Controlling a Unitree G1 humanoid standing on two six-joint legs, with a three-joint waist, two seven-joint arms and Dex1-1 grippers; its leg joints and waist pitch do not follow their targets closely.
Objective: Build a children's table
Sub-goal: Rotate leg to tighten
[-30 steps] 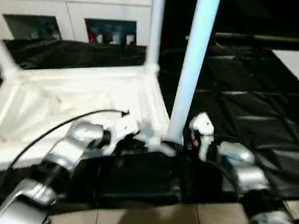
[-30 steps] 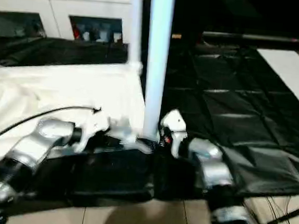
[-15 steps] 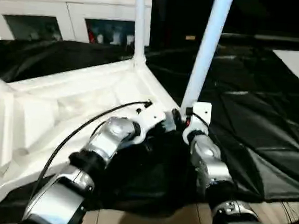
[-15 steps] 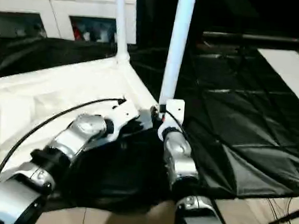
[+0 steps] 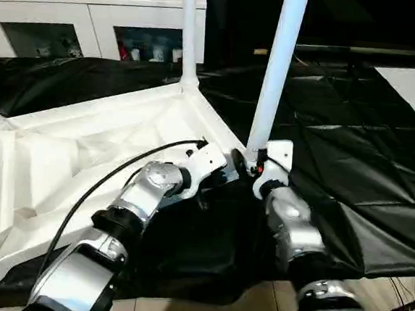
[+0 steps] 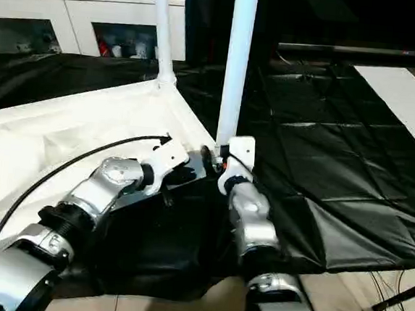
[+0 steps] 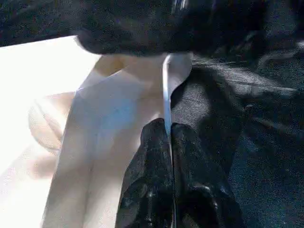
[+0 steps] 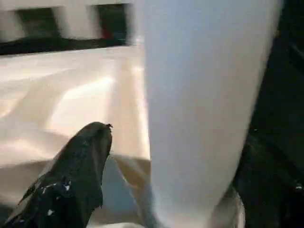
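The left tool [image 7: 168,142] pinches the white plastic upturned tabletop's [image 5: 84,152] raised near-right rim; right tool [image 5: 254,167], grip unclear, beside the upright white tapered leg [image 5: 277,67].

Near white tapered round leg [image 5: 277,67] and far white round leg [image 5: 187,30] are cut off by the top edge. Near leg's base is masked by the right gripper [image 5: 254,163]; only one black finger [image 8: 76,175] is seen.
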